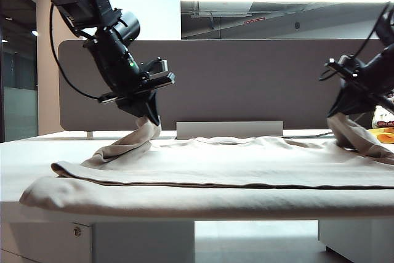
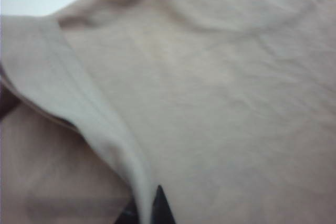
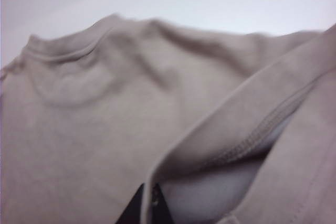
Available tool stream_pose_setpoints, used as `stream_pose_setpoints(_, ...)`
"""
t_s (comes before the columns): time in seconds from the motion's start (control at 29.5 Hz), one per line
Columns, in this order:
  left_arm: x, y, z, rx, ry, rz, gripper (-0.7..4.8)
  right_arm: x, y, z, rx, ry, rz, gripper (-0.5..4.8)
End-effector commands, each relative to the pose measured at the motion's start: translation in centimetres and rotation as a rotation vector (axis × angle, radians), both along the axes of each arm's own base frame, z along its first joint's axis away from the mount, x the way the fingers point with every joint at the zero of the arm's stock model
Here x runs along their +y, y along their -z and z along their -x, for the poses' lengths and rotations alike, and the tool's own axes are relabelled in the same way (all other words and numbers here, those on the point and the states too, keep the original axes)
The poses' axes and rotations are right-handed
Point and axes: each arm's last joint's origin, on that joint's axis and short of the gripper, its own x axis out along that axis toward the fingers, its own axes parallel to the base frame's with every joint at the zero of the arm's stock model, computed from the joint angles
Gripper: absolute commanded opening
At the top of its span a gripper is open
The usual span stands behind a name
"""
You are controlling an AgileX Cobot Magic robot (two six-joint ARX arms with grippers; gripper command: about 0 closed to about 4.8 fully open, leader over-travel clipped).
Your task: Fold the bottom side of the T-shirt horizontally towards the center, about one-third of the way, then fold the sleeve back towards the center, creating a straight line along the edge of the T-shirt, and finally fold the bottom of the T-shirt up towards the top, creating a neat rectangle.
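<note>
The beige T-shirt (image 1: 234,164) lies across the table, its near side doubled over in a long straight fold and its collar (image 1: 218,140) at the back. My left gripper (image 1: 151,117) hangs above the shirt's far left part, shut on a lifted strip of its fabric. In the left wrist view the black fingertips (image 2: 160,203) pinch a fold of the T-shirt (image 2: 220,103). At the far right, my right gripper (image 1: 337,117) is shut on a raised flap of cloth. The right wrist view shows that gripper (image 3: 149,200) clamping a stitched hem, with the collar (image 3: 63,51) beyond.
A grey partition (image 1: 246,84) stands behind the table. A low white bar (image 1: 229,129) lies along the back edge. A small yellow item (image 1: 385,135) sits at the far right. The shirt's near fold overhangs the table's front edge (image 1: 184,210).
</note>
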Motion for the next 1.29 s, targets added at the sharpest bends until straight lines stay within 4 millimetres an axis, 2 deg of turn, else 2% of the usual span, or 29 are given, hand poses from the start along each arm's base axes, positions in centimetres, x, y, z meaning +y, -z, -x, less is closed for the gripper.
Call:
stream_pose_setpoints(0.03,-0.7,-0.4,0.3,-0.004,0.02,0.007,-0.06,1.7,-0.5,0.0,-0.004,-0.043,-0.004,-0.06)
stream_pose_setpoints(0.27,-1.9,-0.3,0.8,0.017,0.059,0.036,-0.06,4.4,-0.4,0.2,0.016,-0.098,0.001,-0.06)
stream_pose_setpoints(0.61,-2.6,-0.3,1.1,0.03,0.09,0.065,-0.05,4.8,0.1,0.7,0.093,-0.11,-0.004,-0.05)
stream_pose_setpoints(0.64,-2.6,-0.3,1.1,0.031,0.091,0.066,-0.04,4.8,0.1,0.7,0.096,-0.113,-0.008,0.02)
stream_pose_setpoints(0.68,-2.6,-0.3,1.1,0.032,0.095,0.069,0.07,4.9,0.1,0.8,0.099,-0.119,-0.015,0.35)
stream_pose_setpoints(0.71,-2.7,-0.3,1.1,0.035,0.099,0.075,0.41,4.9,0.1,0.8,0.099,-0.126,-0.023,0.85)
stream_pose_setpoints(0.78,-2.7,-0.3,1.2,0.049,0.103,0.1,1.59,5.0,0.1,0.8,0.097,-0.142,-0.041,2.14)
stream_pose_setpoints(0.85,-2.8,-0.3,1.2,0.056,0.098,0.11,2.37,5.1,0.1,0.8,0.098,-0.152,-0.052,2.95)
stream_pose_setpoints(0.98,-2.9,-0.3,1.2,0.064,0.096,0.12,4.42,5.7,0.0,0.9,0.096,-0.188,-0.08,3.4)
stream_pose_setpoints(1.02,-2.9,-0.3,1.2,0.061,0.096,0.121,4.79,5.7,-0.1,0.9,0.091,-0.2,-0.093,3.59)
stream_pose_setpoints(1.09,-2.9,-0.4,1.1,0.048,0.097,0.124,4.79,5.8,-0.2,0.8,0.078,-0.214,-0.105,4.11)
stream_pose_setpoints(1.15,-2.7,-0.5,1.0,0.04,0.092,0.126,4.79,5.8,-0.4,0.6,0.058,-0.202,-0.096,4.14)
stream_pose_setpoints(1.29,-2.3,-0.3,1.0,0.061,0.076,0.113,4.79,5.7,-0.5,0.7,0.085,-0.059,0.038,4.14)
